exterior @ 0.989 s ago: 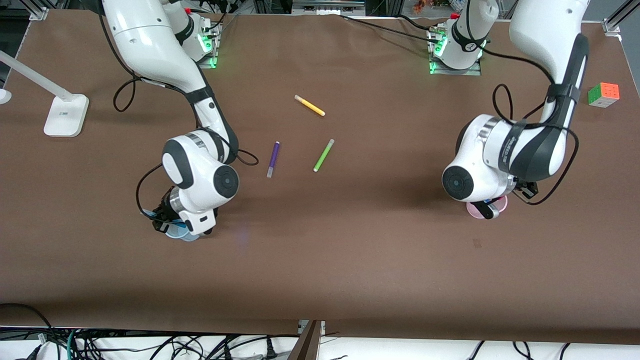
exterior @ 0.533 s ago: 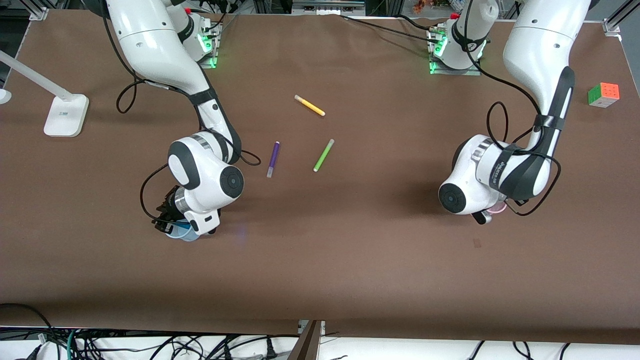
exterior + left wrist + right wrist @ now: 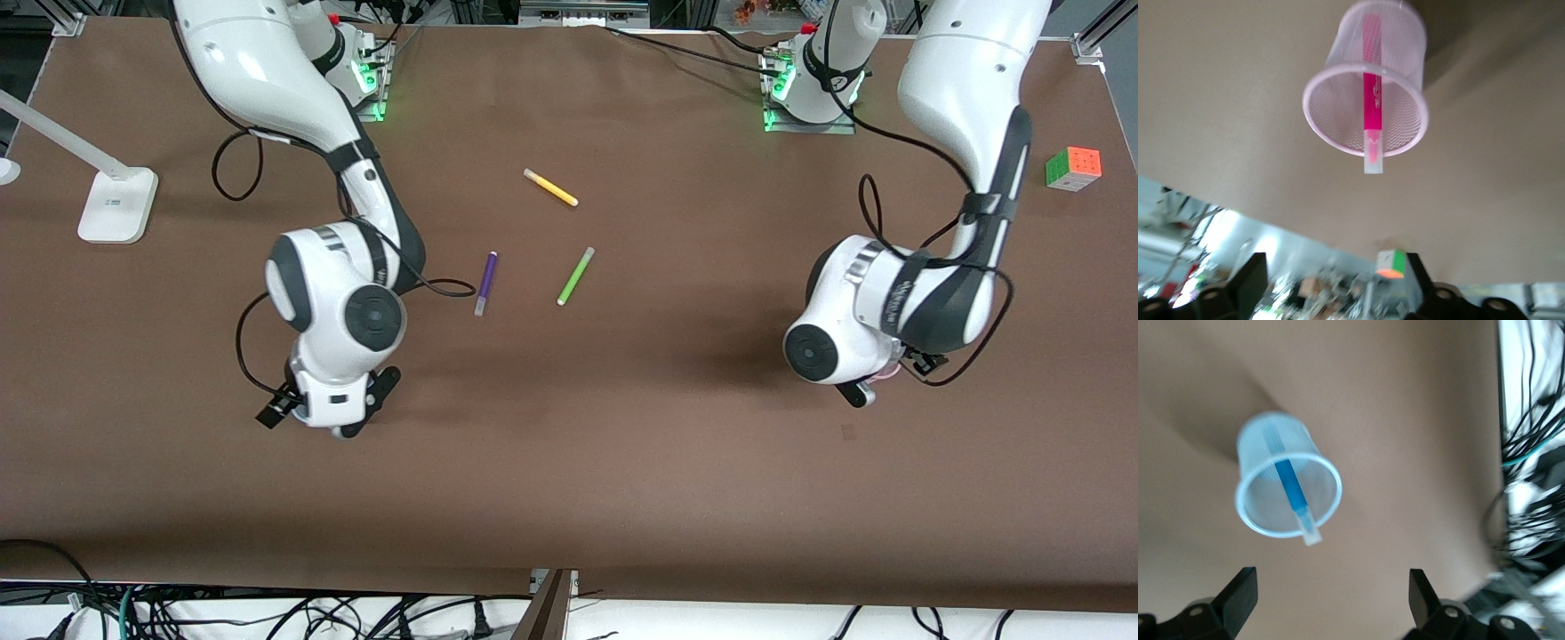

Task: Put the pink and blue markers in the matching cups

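Note:
In the left wrist view the pale pink cup (image 3: 1365,100) stands upright with the pink marker (image 3: 1371,100) leaning in it, pale cap sticking out over the rim. My left gripper (image 3: 1335,267) is open and empty above it. In the right wrist view the light blue cup (image 3: 1286,487) holds the blue marker (image 3: 1290,490), cap up. My right gripper (image 3: 1331,583) is open and empty above it. In the front view my right gripper (image 3: 333,422) hides the blue cup. My left gripper (image 3: 858,391) covers the pink cup except a pink sliver (image 3: 885,374).
A purple marker (image 3: 485,283), a green marker (image 3: 575,276) and a yellow marker (image 3: 550,188) lie on the brown table between the arms. A colour cube (image 3: 1073,168) sits at the left arm's end. A white lamp base (image 3: 117,204) stands at the right arm's end.
The right hand has risen off its cup. The right arm's hand has swung over the blue cup, which showed beneath it before and is now covered in the front view.

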